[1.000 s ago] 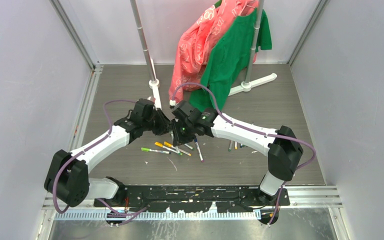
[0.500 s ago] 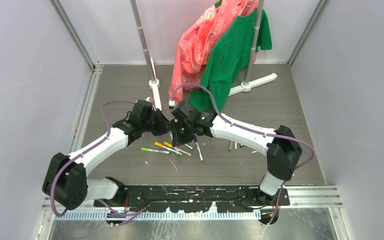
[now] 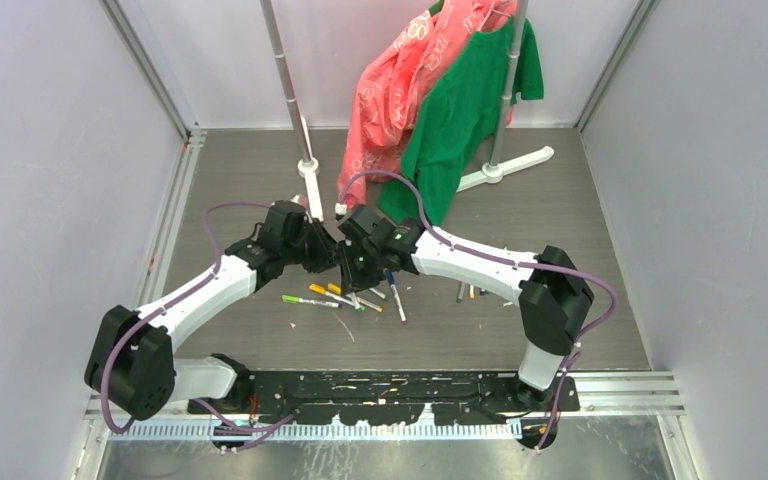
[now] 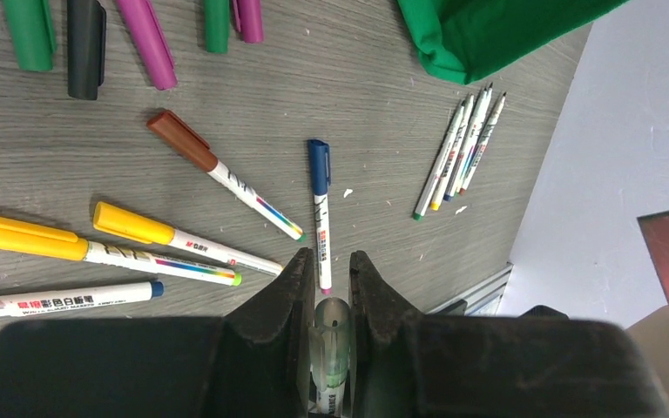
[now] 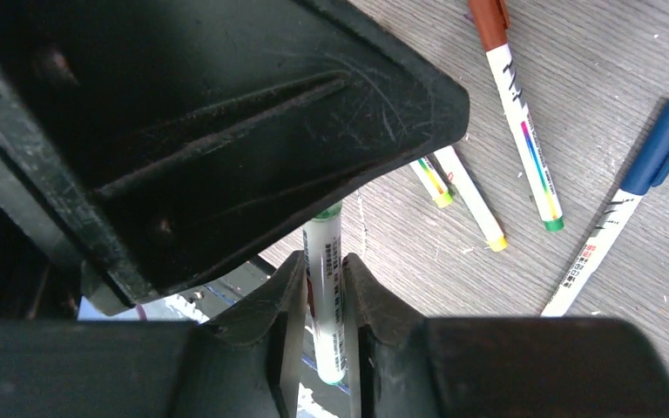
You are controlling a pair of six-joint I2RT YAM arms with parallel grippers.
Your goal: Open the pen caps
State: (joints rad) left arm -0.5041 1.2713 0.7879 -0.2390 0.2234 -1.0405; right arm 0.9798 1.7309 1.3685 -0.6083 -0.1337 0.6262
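My two grippers meet tip to tip above the scattered pens [image 3: 345, 296], the left gripper [image 3: 326, 250] facing the right gripper [image 3: 350, 262]. In the left wrist view my left gripper [image 4: 331, 261] is shut on a translucent green pen cap [image 4: 331, 335]. The right wrist view has my right gripper [image 5: 322, 261] closed on the white barrel of the same green pen [image 5: 324, 296], whose far end is hidden behind the left gripper's black body. Loose caps in green [image 4: 28, 30], black [image 4: 85, 43] and magenta [image 4: 146, 39] lie on the table.
Capped pens lie below: brown [image 4: 218, 170], blue [image 4: 319, 209], two yellow [image 4: 174, 239]. A bunch of thin uncapped pens [image 4: 462, 152] lies toward the right wall. A rack pole's foot [image 3: 308, 170] and hanging pink and green garments [image 3: 440, 110] stand just behind the grippers.
The right arm's elbow has shifted left and its wrist has pushed slightly toward the left gripper. Both grippers stay joined over the pens, and the left arm has barely moved.
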